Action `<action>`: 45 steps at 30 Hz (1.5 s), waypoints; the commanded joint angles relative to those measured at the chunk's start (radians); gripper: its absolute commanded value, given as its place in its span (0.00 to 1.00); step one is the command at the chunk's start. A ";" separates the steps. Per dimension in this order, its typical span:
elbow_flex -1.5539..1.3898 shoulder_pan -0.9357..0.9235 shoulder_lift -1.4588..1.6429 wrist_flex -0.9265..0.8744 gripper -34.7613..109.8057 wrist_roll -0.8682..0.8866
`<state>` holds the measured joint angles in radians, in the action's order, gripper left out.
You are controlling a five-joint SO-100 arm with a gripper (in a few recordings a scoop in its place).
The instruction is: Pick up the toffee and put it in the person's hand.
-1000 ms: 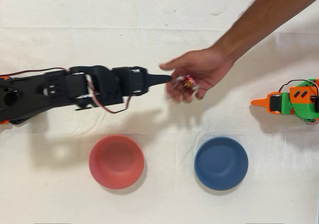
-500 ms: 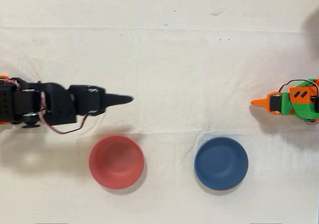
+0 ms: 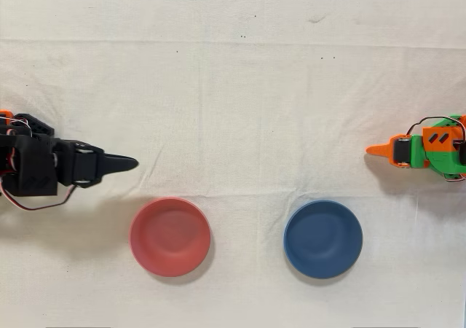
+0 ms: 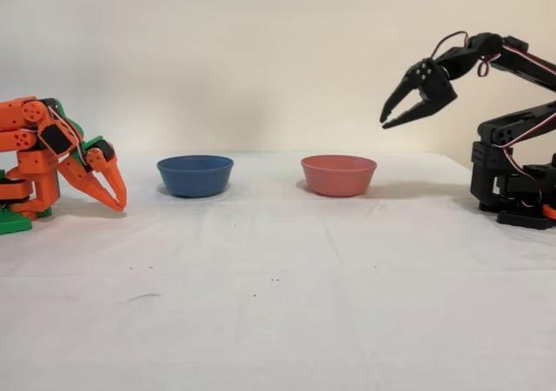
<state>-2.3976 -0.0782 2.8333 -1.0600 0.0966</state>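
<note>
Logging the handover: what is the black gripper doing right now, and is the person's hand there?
Black gripper: open, holding nothing, raised above the table.
Person's hand: not in either view.

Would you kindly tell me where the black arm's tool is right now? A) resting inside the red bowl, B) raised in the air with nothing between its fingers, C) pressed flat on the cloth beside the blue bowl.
B: in the fixed view the tool hangs well above the red bowl, its jaws apart with only wall showing between them.
</note>
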 commanded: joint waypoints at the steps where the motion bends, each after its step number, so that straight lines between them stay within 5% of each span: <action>1: -0.069 -0.020 0.114 -0.054 0.24 -0.014; 45: -0.620 0.057 0.526 -0.067 0.24 0.038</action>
<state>-3.0081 -0.0261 3.2965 -1.1351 0.1166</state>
